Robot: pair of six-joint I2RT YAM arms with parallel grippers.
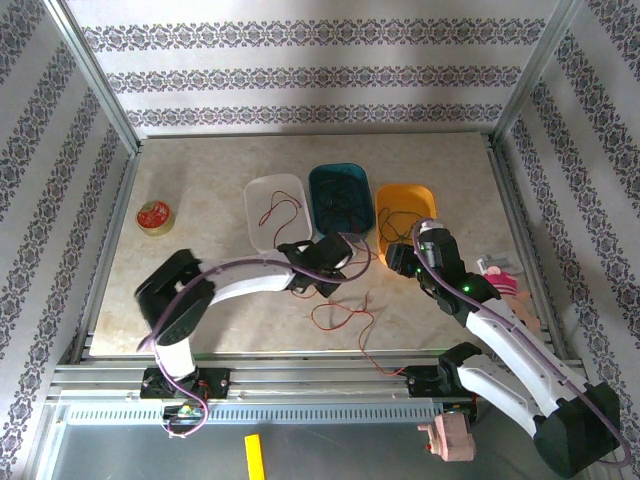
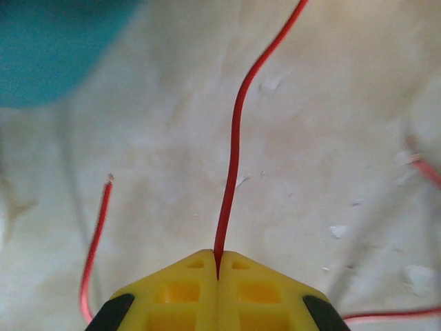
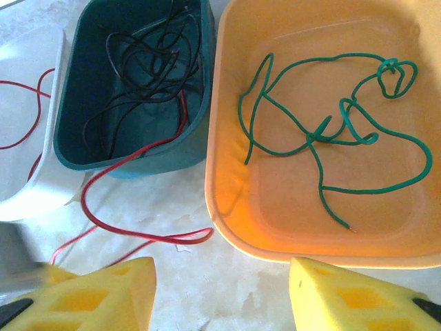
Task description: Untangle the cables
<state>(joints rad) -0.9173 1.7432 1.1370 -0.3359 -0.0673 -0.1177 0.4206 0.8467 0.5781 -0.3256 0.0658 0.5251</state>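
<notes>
**Left gripper** [image 2: 218, 270]: clamped on a red cable [image 2: 234, 152], which is pinched at the very tips. It sits low over the table [image 1: 200, 300], just in front of the teal tray [image 3: 165, 162].

**Red cable:** its long axis runs straight out from the fingertips, then bends right and leaves my wrist view. A second red strand [image 2: 96, 234] lies apart on the left, cut end pointing away. I cannot tell if it is the same wire.

**Right gripper** [image 3: 220, 289]: fingers parted, holding nothing, hovering before the orange tray [image 3: 219, 124].

**Green cable** [image 3: 324, 131]: loosely looped in the orange tray.

**Black cable** [image 3: 138, 76]: bundled in the teal tray, with a red length trailing over its rim onto the table.

**White tray** [image 3: 48, 186]: holds a red loop [image 3: 27, 117].

**Step, as I judge it:** red sorting, with the grip just made. The next move calls for a slow lift and a draw along the cable's own line. I would watch for a snag on the loose red loops [image 1: 340, 315] nearer the arms.
</notes>
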